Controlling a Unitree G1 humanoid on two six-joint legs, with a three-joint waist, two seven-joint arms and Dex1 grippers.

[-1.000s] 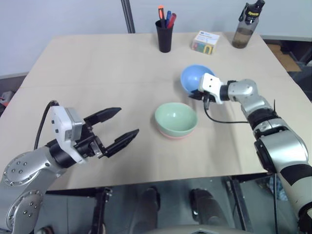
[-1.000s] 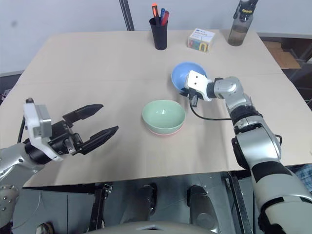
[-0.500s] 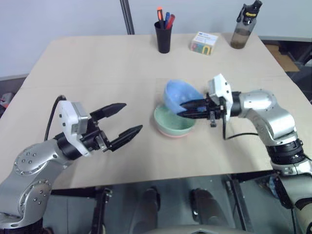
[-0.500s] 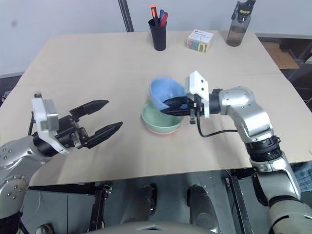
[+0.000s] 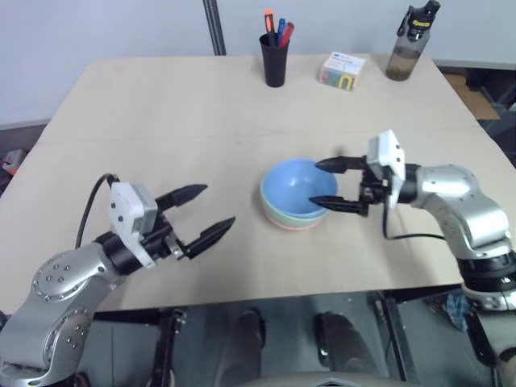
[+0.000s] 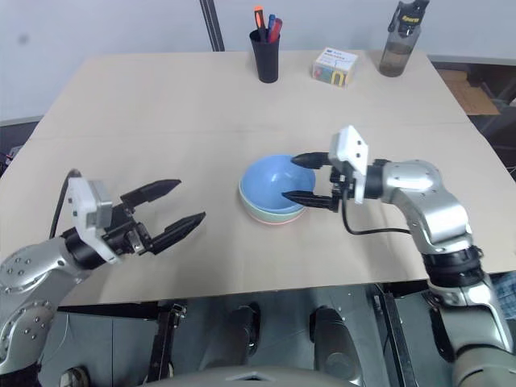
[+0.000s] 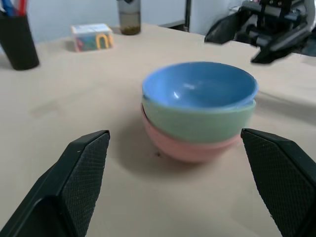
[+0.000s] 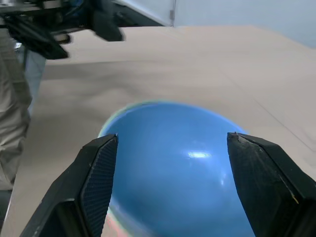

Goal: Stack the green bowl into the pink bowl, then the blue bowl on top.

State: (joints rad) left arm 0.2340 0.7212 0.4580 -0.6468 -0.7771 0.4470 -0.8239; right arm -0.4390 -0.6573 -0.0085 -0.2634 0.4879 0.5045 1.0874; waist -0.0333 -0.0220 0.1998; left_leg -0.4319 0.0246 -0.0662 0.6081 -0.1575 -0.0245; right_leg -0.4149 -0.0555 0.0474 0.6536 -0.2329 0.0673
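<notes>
Three bowls stand stacked mid-table: the blue bowl [image 5: 294, 187] on top, the green bowl [image 7: 197, 126] under it, the pink bowl [image 7: 185, 149] at the bottom. My right gripper [image 5: 332, 184] is open at the stack's right side, its fingers [image 5: 330, 164] spread around the blue bowl's right rim with nothing held. My left gripper [image 5: 203, 216] hangs open well to the left of the stack, pointing toward it, empty.
At the table's far edge stand a black pen cup [image 5: 274, 56], a small colourful box [image 5: 342, 71] and a dark bottle [image 5: 407, 42]. A black cable [image 5: 403, 236] trails from the right wrist.
The right gripper carried the blue bowl over, set it into the green bowl and opened, letting it go. The left gripper sank slightly.
</notes>
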